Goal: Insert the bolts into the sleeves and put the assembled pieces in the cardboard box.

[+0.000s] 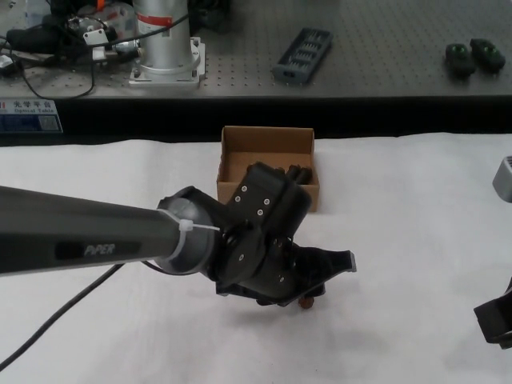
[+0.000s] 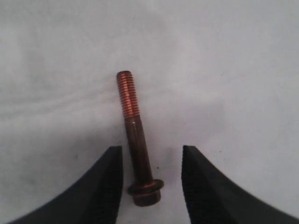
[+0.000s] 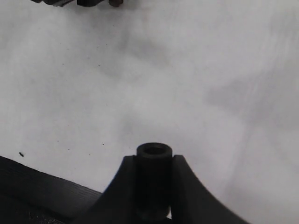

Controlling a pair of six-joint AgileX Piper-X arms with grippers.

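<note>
The left gripper stood open around the bolt; the right gripper held a sleeve tight. The left arm partly hid the cardboard box

High view: from behind the arms, facing forward and down over the surface, set farthest back.
Left wrist view: very near, facing down past the left end effector onto the bolt.
Right wrist view: near and low, looking past the right end effector and its sleeve.
Shared: the high and left wrist views both show the bolt; the right wrist view shows the left end effector farther off.
</note>
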